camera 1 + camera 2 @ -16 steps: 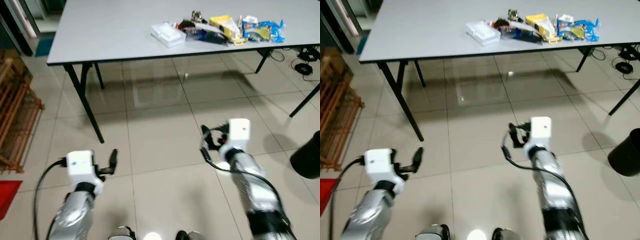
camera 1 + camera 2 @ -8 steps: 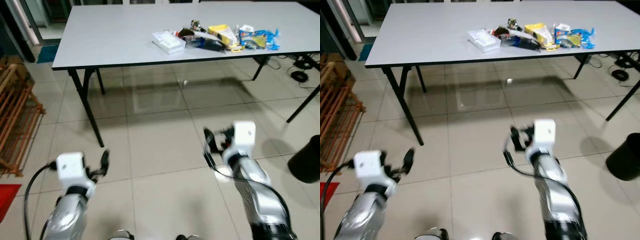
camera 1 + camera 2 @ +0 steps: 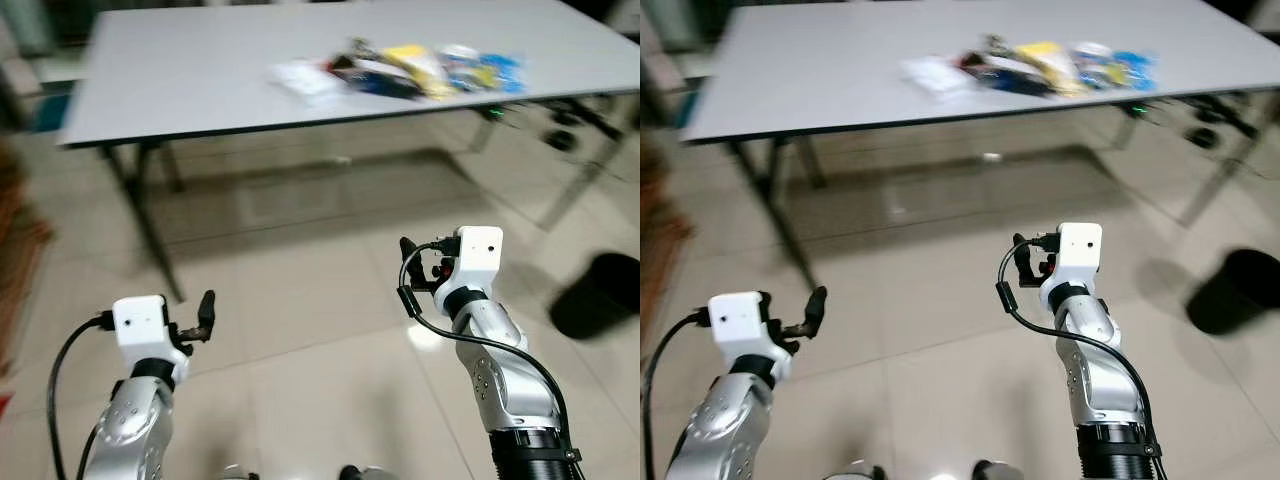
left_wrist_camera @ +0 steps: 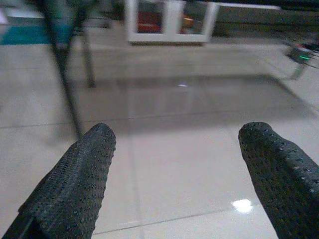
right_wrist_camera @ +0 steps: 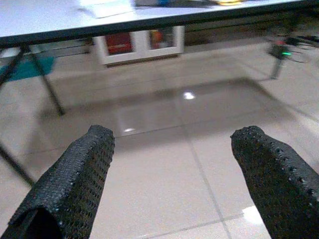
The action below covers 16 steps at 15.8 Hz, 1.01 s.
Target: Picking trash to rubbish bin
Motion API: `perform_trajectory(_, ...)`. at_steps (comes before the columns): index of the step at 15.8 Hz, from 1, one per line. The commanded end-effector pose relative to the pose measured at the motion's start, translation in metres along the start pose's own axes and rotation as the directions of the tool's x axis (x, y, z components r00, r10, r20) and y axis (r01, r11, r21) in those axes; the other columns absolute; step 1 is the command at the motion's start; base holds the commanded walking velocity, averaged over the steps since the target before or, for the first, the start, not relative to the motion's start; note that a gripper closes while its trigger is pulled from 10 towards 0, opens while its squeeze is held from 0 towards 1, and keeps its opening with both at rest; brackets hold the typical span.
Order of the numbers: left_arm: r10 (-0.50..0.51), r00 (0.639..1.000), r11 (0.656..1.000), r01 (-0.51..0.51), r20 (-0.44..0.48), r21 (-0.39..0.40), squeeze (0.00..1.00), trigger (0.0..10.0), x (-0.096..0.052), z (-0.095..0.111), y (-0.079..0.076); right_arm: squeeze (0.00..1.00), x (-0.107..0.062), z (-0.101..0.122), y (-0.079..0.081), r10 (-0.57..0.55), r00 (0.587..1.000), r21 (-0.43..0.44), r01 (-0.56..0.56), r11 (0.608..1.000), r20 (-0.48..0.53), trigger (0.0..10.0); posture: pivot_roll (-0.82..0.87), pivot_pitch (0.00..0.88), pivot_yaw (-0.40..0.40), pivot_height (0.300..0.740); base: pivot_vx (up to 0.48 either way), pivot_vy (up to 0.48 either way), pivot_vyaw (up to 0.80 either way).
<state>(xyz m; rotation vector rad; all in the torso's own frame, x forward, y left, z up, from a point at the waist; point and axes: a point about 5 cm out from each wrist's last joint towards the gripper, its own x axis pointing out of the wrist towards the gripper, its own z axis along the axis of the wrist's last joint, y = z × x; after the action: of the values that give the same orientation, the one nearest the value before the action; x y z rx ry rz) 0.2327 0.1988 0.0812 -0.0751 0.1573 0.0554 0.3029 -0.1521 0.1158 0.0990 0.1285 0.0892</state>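
You are in the approach phase: the robot stands well back from the grey table (image 3: 200, 90), and the head views are blurred by motion. The trash pile (image 3: 400, 72), mixed wrappers and a white box, lies on the tabletop toward its right end. The black rubbish bin (image 3: 598, 306) stands on the tiled floor to the robot's right. The left gripper (image 4: 174, 164) and right gripper (image 5: 172, 164) are both spread wide and carry nothing. Close the distance squarely until the table edge is near, then let the picture settle before reaching. Keep both arms above the tabletop edge and clear of the table legs.
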Motion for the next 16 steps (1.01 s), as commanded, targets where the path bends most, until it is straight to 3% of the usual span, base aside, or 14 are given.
perform_trajectory(1,-0.033,0.999,0.999,0.033,0.006,0.003,0.0,10.0,0.005,0.001,-0.007,0.0,0.001,0.001,-0.002,-0.021,1.0,0.004,0.021,1.0,-0.01,10.0,-0.07,0.092,-0.051,0.74,0.0,0.0,-0.8)
perform_trajectory(3,-0.049,0.999,0.998,0.049,0.008,-0.043,0.0,10.0,0.013,0.004,-0.015,0.0,0.002,-0.005,0.002,-0.009,1.0,0.0,0.009,1.0,-0.025,10.0,-0.06,0.099,-0.046,0.74,0.0,0.0,-0.8)
perform_trajectory(5,-0.102,0.995,0.994,0.102,0.019,-0.03,0.0,10.0,0.016,0.008,-0.028,0.0,0.003,-0.007,0.008,-0.006,1.0,0.008,0.006,1.0,-0.028,10.0,-0.06,0.1,-0.043,0.74,0.0,0.0,-0.8)
perform_trajectory(8,-0.107,0.994,0.994,0.107,0.01,0.014,0.0,10.0,0.02,0.006,-0.032,0.0,0.003,-0.009,0.013,0.003,1.0,0.015,-0.003,1.0,-0.03,10.0,-0.06,0.104,-0.03,0.74,0.0,0.0,-0.8)
perform_trajectory(11,-0.126,0.992,0.991,0.127,-0.01,0.03,0.0,10.0,0.012,0.002,-0.031,0.0,-0.003,-0.016,0.021,0.006,0.999,0.026,-0.005,1.0,-0.039,10.0,-0.05,0.124,0.0,0.74,0.0,0.0,-0.8)
perform_trajectory(12,-0.146,0.989,0.985,0.149,-0.036,0.084,0.0,10.0,0.006,-0.002,-0.031,0.0,-0.006,-0.024,0.022,0.008,0.999,0.027,-0.007,1.0,-0.053,10.0,-0.04,0.118,0.02,0.74,0.0,0.0,-0.8)
perform_trajectory(13,-0.154,0.987,0.984,0.157,-0.048,0.089,0.0,10.0,0.003,-0.004,-0.03,0.0,-0.006,-0.026,0.021,0.007,0.998,0.032,-0.005,0.999,-0.061,10.0,-0.04,0.115,0.023,0.74,0.0,0.0,-0.79)
perform_trajectory(16,-0.176,0.982,0.979,0.181,-0.063,0.088,0.0,10.0,-0.001,-0.004,-0.031,0.0,0.003,-0.02,0.015,-0.001,0.999,0.018,0.001,1.0,-0.055,10.0,-0.03,0.128,-0.004,0.74,0.0,0.0,-0.79)
